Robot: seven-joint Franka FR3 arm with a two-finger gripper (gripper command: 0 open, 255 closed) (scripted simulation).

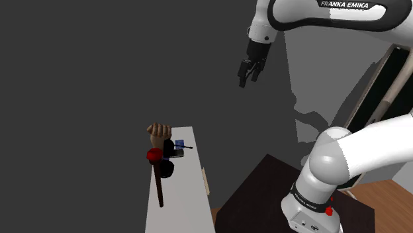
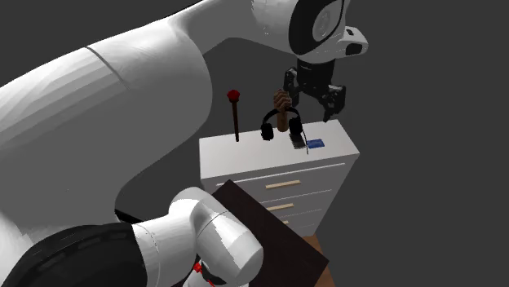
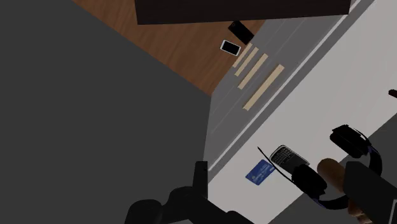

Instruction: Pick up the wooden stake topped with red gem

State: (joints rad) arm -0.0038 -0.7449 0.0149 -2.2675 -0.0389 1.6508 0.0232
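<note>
Red gem over a dark wooden shaft identifies the stake point(image 1: 159, 182). In the shoulder view it stands upright on the white dresser top point(image 1: 185, 212), just beside black headphones point(image 1: 165, 169). The gripper point(image 1: 249, 74) hangs high off to the side of the dresser and well apart from the stake, with its fingers spread wide and holding nothing.

In the second exterior view, the stake point(image 2: 236, 122) stands near that view's left end of the top, its shaft free of neighbours. This probably leaves room for a side grasp. The headphones point(image 2: 267, 129) appear hung on a brown hand-shaped stand point(image 2: 282, 110). A phone point(image 2: 296, 140) and a blue card point(image 2: 316, 144) lie flat nearby. The gripper point(image 2: 314, 99) sits off to the side of these items, not above the stake.

In the wrist view, the hand looks down on the card point(image 3: 259, 172) and the phone point(image 3: 286, 158). A sideways shift toward the stake is probably required before descent.
</note>
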